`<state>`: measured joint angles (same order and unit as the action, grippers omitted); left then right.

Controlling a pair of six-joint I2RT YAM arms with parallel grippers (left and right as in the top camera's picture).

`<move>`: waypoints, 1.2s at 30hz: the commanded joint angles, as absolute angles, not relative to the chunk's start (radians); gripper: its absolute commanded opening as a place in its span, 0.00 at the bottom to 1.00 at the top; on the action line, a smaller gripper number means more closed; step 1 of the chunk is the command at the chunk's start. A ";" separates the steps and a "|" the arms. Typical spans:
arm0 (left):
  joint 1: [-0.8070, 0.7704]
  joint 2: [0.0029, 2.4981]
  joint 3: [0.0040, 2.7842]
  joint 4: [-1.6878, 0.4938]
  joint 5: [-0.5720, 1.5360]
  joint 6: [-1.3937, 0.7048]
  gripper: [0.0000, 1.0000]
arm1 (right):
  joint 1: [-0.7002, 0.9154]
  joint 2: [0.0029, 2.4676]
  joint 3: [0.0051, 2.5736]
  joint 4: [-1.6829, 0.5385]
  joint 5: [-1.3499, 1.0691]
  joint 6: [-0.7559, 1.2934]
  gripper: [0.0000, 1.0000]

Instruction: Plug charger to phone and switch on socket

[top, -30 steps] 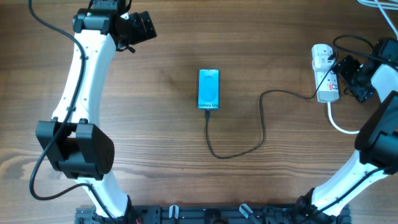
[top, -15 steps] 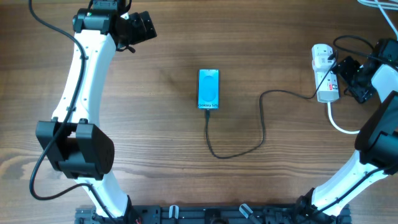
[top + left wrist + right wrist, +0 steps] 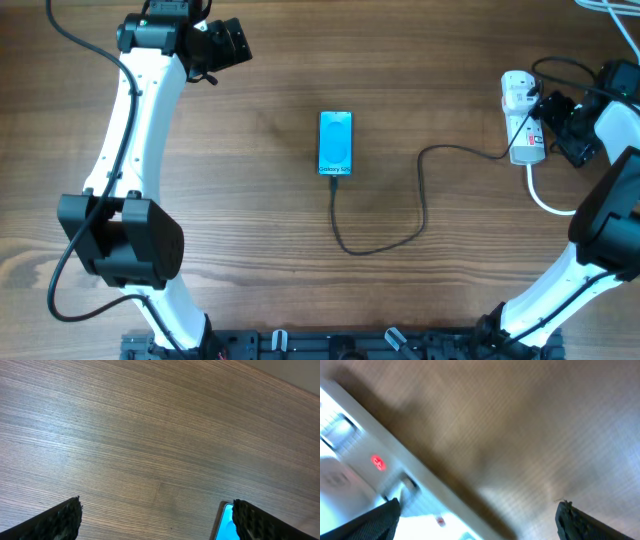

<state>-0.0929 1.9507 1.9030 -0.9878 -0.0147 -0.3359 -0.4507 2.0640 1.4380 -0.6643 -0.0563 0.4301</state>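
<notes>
A wooden table carries two white-and-black arms. The left arm reaches to the far left corner, and the right arm bends toward the far right edge. The left gripper hangs over bare wood well away from everything, its fingers spread wide and holding nothing. The right gripper sits just beside the socket, and its own camera shows its fingers also wide apart with nothing between them.

The socket lies near the right edge, a white plug at its far end and a thick white cord curving off toward the right arm. The phone rests flat at the table's centre, screen bright cyan. The charger runs from the phone's near end, loops toward the front, then climbs back to the socket's side. On the socket, in the blurred wrist view, a small red mark seems to glow.
</notes>
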 commanded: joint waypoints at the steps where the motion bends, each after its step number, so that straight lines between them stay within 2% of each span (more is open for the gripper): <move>1: -0.088 1.954 1.898 -0.988 -0.028 -0.345 1.00 | -0.451 1.997 1.430 -0.802 0.112 0.471 1.00; 6: -0.088 1.954 1.898 -0.988 -0.028 -0.345 1.00 | -0.469 1.774 1.430 -1.013 0.112 0.475 1.00; 12: -0.088 1.954 1.898 -0.988 -0.028 -0.345 1.00 | -0.468 1.454 1.422 -1.167 0.083 0.527 1.00; 15: -0.088 1.954 1.898 -0.988 -0.028 -0.345 1.00 | -0.435 1.220 1.368 -1.167 0.033 0.508 1.00; 21: -0.088 1.954 1.898 -0.988 -0.028 -0.345 1.00 | -0.424 0.960 1.221 -1.168 -0.036 0.501 1.00; 27: -0.088 1.954 1.898 -0.988 -0.028 -0.345 1.00 | -0.424 0.955 1.196 -1.168 -0.043 0.500 1.00; 36: -0.088 1.954 1.898 -0.988 -0.028 -0.345 1.00 | -0.413 1.113 1.192 -1.156 -0.082 0.497 1.00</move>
<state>-0.0929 1.9507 1.9030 -0.9882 -0.0181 -0.3359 -0.4259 1.0721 1.1988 -1.1683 -0.0338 0.5003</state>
